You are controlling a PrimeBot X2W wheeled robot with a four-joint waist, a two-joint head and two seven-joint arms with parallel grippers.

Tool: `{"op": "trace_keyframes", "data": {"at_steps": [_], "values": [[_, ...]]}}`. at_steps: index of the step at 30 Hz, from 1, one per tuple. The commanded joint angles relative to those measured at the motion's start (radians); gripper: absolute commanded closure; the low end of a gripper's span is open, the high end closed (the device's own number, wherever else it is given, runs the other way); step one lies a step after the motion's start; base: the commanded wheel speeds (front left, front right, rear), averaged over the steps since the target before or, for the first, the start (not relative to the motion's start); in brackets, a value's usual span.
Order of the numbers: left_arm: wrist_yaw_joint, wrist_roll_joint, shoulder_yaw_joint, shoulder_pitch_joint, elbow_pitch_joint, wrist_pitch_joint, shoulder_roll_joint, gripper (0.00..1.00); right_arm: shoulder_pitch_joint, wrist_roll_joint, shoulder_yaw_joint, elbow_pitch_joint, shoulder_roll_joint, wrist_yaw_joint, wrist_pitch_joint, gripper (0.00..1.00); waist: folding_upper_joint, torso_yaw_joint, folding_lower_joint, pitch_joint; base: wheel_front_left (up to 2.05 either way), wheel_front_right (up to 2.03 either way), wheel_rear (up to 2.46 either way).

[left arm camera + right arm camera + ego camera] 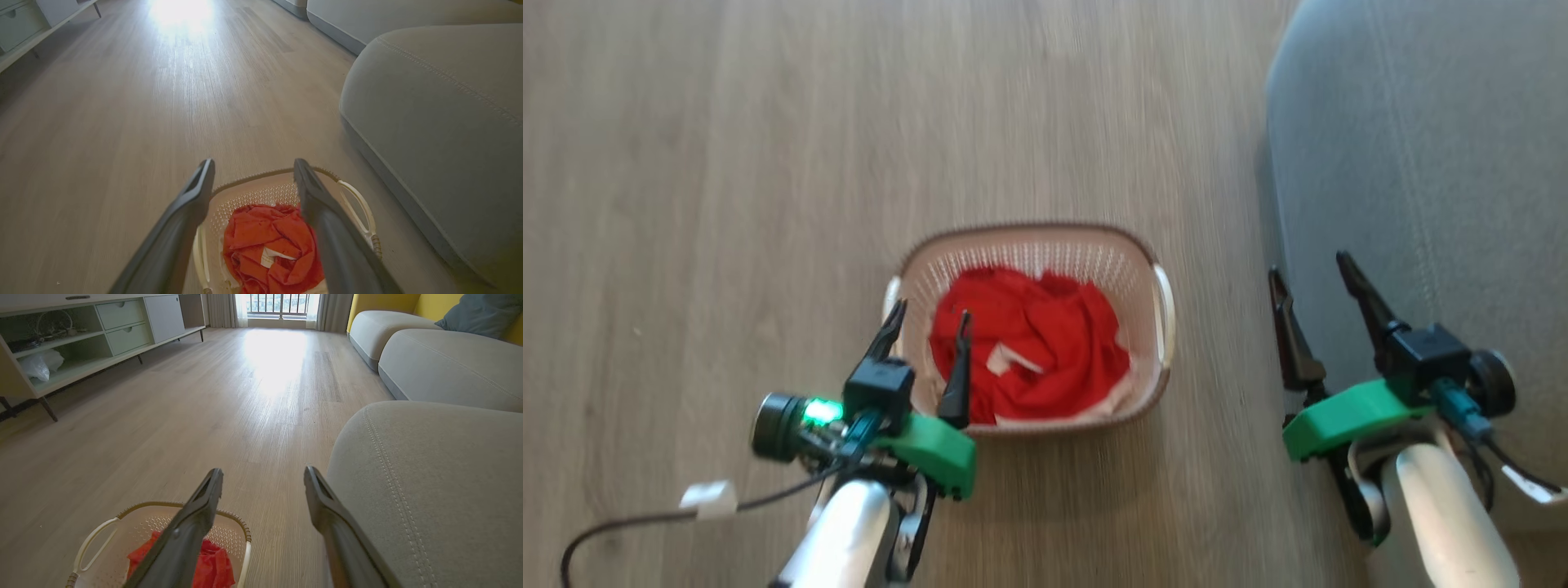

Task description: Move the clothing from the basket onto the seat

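The red clothing with a white label lies bunched inside the cream perforated basket, which stands on the wooden floor. My left gripper hovers open over the basket's near left corner, holding nothing. In the left wrist view the clothing lies below and between the fingers, in the basket. My right gripper is open and empty at the left edge of the grey seat. The right wrist view has the basket and clothing at lower left and the seat on the right.
Wooden floor spreads around the basket. A low cabinet with shelves and drawers stands along the far left wall. More grey sofa cushions lie beyond the seat. A cable with a white tag trails from my left arm.
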Motion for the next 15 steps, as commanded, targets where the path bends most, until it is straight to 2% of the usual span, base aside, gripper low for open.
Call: {"op": "trace_keyframes", "data": {"at_steps": [1, 15], "values": [[-0.005, 0.009, 0.022, -0.035, -0.014, -0.013, 0.0, 0.0, -0.021, -0.01, 0.017, -0.036, 0.0, 0.007, -0.009, 0.0, 0.0, -0.03, 0.0, 0.089, 0.0, 0.0, 0.0], [-0.083, 0.059, -0.141, -0.403, 0.358, -0.013, 0.0, 0.0, -0.044, -0.019, -0.038, -0.184, 0.0, 0.007, -0.009, 0.0, 0.0, -0.059, 0.0, 0.437, 0.0, 0.0, 0.0]]}}
